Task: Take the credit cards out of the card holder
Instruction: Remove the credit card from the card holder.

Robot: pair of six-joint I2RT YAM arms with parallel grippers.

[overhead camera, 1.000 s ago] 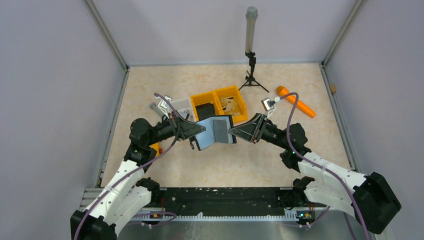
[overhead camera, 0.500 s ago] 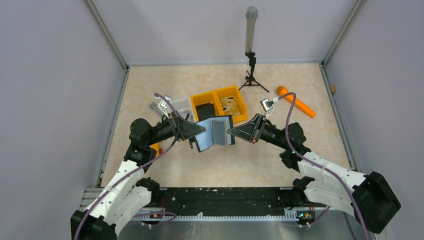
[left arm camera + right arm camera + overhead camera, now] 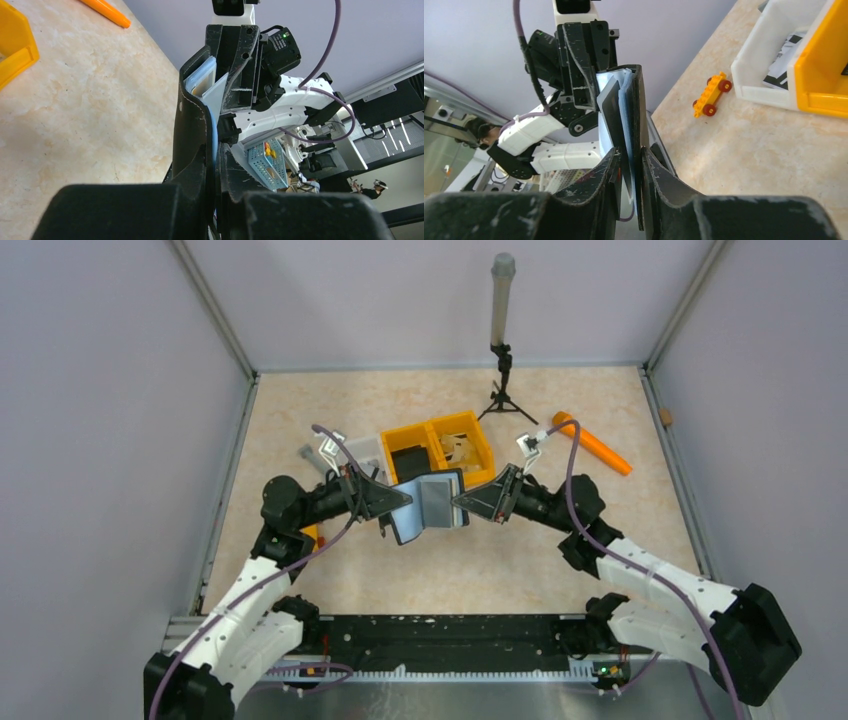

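Beige marbled tabletop (image 3: 450, 570) — lilac walls (image 3: 100, 440)

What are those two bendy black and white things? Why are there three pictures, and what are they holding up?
Those are two robot arms, bolted to the near edge of a table. Each arm ends in a two-finger claw called a gripper. One picture looks down from a camera above and behind the arms. The other two come from small cameras on the wrists, so you see each claw's own fingers up close. In the middle, the left gripper and the right gripper each pinch one side of an open black card holder with a pale blue lining. A grey card shows inside it. On the table are a yellow bin, a white tray, an orange stick, a little toy car and a small tripod holding a tube.
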